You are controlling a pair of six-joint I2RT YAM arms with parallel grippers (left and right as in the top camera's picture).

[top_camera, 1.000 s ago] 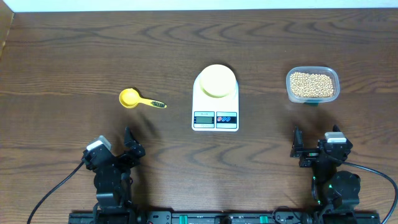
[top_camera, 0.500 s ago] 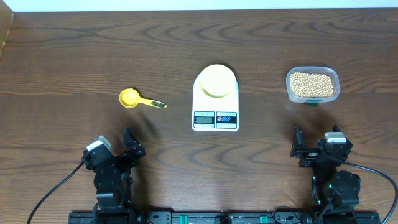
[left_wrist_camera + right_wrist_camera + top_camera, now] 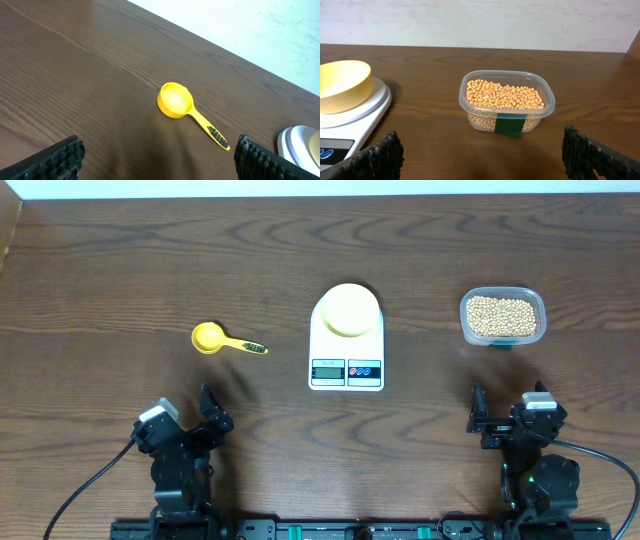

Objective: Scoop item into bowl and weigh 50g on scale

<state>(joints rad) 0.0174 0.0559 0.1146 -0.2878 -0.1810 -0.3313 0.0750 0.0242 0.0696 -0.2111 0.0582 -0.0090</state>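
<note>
Nothing has moved since a second ago: both arms and every item sit where they were.

Left to right for you:

- left gripper point(image 3: 183, 420) is raised above the table at the near edge of the wooden table point(image 3: 120, 270). Its fingers point(image 3: 60, 157) are spread wide with nothing between them, and the yellow scoop shows beyond the gap on your left wrist view.
- yellow scoop point(image 3: 222, 340) lies flat on the table beyond that gripper, well apart from it. Its cup is on the left and its handle points right, towards the scale (the cup looks empty).
- white scale point(image 3: 346, 370) is at table centre, with the display and three coloured buttons on its near edge. I can't read the display at this size.
- pale-yellow bowl point(image 3: 348, 310) sits upright on the far part of the scale platform. No beans are visible in it.
- clear tub point(image 3: 504, 74) stands right of the scale and clear of it, with a green label point(image 3: 510, 125) on its near wall. The beans point(image 3: 502, 318) are all in the tub, filling it nearly to the rim.
- right gripper point(image 3: 508, 420) is on the near side of the tub and not touching it. Its pads point(image 3: 375, 157) stand fully apart and hold nothing.
</note>
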